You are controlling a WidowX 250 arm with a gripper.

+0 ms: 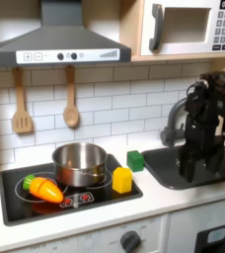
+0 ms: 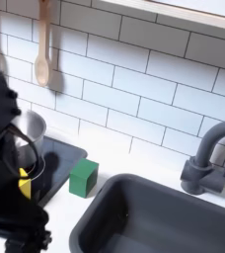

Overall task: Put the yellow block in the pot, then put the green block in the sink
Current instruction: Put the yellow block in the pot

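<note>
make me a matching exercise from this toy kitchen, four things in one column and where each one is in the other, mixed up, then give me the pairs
Things:
1. yellow block
2. green block
3. toy carrot
4. tool

Places, as the first exterior view shows them:
A. in front of the sink, above counter height
B. on the white counter between the stove and the sink
C. on the black stovetop, left of the pot in the first exterior view
D. on the black stovetop, at its right edge, in front of the green block

Pairs: 1-D, 2-B, 3-C, 4-A

Yellow block [image 1: 122,180], green block [image 1: 135,160]
</note>
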